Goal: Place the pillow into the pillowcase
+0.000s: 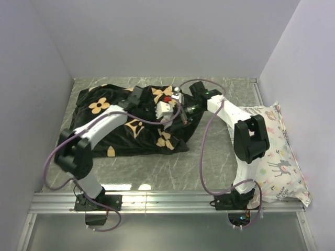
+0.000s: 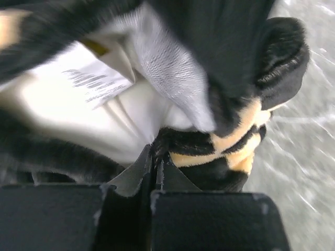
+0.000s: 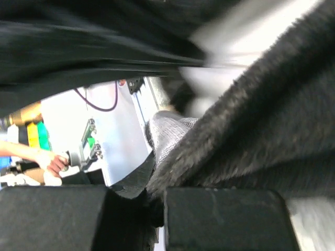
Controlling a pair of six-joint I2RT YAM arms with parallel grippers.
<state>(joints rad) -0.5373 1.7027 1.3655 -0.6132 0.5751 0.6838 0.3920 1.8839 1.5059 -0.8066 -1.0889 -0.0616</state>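
The black plush pillowcase (image 1: 137, 142) with tan flowers lies bunched on the table, left of centre. The white pillow (image 2: 78, 115) shows in both wrist views, inside the case's opening, with a printed label and a bit of yellow edge in the left one. In the top view it is hidden by the case. My left gripper (image 1: 172, 116) is shut on the flower-printed edge of the pillowcase (image 2: 235, 149), with the jaws pressed together (image 2: 155, 157). My right gripper (image 1: 187, 111) is shut on a black fold of the pillowcase (image 3: 261, 130) next to its grey mesh lining (image 3: 170, 136).
A white pillow printed with pastel deer (image 1: 277, 157) lies along the right wall beside the right arm. Grey walls close in the table at the back, left and right. A metal rail (image 1: 167, 201) runs along the near edge. Purple cables loop off both arms.
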